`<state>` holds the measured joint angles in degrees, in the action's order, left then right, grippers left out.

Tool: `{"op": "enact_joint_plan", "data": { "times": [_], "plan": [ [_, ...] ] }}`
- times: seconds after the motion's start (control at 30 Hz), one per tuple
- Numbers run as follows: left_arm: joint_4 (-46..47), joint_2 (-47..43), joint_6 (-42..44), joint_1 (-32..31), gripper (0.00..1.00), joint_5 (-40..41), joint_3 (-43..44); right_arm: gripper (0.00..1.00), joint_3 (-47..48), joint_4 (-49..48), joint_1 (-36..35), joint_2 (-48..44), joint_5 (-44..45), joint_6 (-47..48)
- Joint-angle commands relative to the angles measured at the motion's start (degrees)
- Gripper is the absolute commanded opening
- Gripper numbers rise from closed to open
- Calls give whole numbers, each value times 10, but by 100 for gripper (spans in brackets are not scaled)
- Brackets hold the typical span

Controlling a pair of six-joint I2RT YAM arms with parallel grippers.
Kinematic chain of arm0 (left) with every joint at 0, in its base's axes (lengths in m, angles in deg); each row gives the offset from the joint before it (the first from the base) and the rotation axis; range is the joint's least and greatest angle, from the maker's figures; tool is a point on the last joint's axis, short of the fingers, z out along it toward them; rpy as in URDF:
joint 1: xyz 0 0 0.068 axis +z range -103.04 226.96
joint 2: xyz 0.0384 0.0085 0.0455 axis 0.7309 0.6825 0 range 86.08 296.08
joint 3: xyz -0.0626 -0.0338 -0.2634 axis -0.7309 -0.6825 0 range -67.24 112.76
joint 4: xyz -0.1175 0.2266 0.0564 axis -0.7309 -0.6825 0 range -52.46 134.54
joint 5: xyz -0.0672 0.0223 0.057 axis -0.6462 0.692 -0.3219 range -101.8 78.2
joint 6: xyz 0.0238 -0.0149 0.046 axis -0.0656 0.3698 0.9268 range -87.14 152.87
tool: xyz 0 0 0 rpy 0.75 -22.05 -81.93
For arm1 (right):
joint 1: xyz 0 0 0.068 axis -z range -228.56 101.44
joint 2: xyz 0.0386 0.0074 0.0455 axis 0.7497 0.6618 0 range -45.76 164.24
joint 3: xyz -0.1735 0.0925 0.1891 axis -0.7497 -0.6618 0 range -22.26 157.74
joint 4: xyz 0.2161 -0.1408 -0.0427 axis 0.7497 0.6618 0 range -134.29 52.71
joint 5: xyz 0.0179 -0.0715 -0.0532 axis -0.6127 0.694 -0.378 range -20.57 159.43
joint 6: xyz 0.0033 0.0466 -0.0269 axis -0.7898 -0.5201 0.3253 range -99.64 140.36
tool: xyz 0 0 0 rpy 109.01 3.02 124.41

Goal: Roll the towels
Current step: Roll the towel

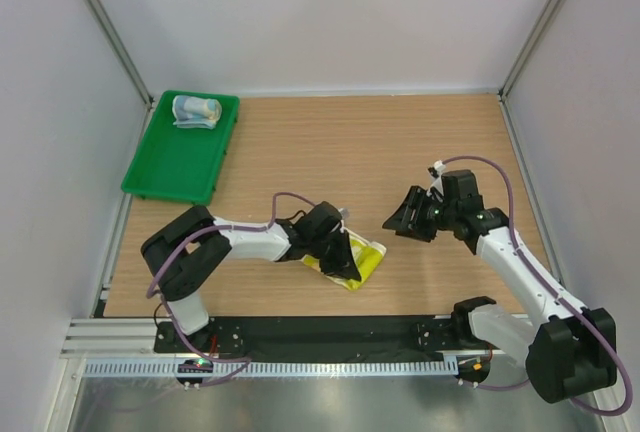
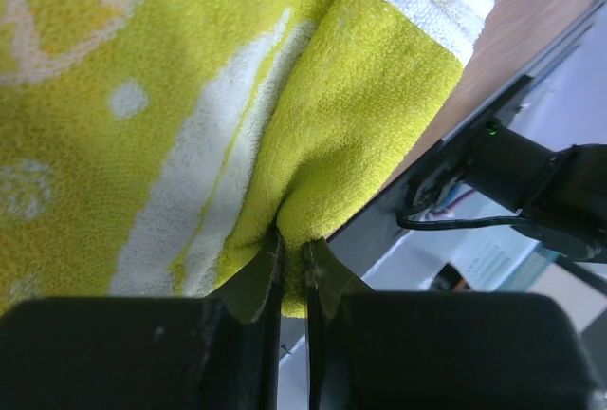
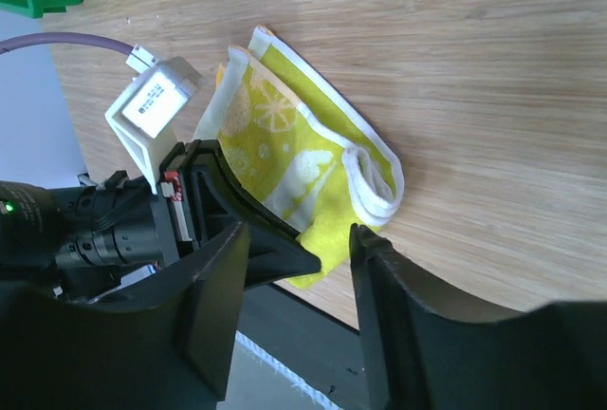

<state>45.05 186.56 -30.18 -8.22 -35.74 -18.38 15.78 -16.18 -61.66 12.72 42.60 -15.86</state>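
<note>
The left arm lies low and stretches toward the middle of the brown wooden table point(image 1: 420, 142). Its left gripper point(image 2: 292, 249) has its jaws almost together, pinching a fold of the yellow-green cloth towel point(image 2: 360, 97) with white spots. The right arm is bent. Its right gripper point(image 1: 400, 217) is held up near that towel, jaws wide apart, holding nothing.

There are two towels. The yellow-green one lies partly folded near the front edge. The light blue cloth towel point(image 1: 195, 110) sits rolled in the one flat green plastic tray point(image 1: 175, 172), far left.
</note>
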Motion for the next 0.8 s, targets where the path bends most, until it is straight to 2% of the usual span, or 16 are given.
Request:
{"op": "enact_joint_plan", "data": {
  "times": [0.0, 0.23, 0.4, 0.5, 0.77],
  "plan": [
    [95, -41, -60, 22, 0, -44, -47, 55, -14, -15, -10, -14, -16, -12],
    [147, -43, -109, 66, 0, -72, -104, 56, -39, -51, -42, 1, -2, -31],
    [228, -39, -155, 89, 0, -104, -131, 57, -39, -70, -109, 23, 39, -41],
    [234, -40, -164, 95, 0, -114, -135, 58, -52, -106, -133, 47, 51, -51],
    [311, -33, -219, 120, 0, -139, -172, 59, -100, -299, -144, 118, 20, -76]
  ]
}}
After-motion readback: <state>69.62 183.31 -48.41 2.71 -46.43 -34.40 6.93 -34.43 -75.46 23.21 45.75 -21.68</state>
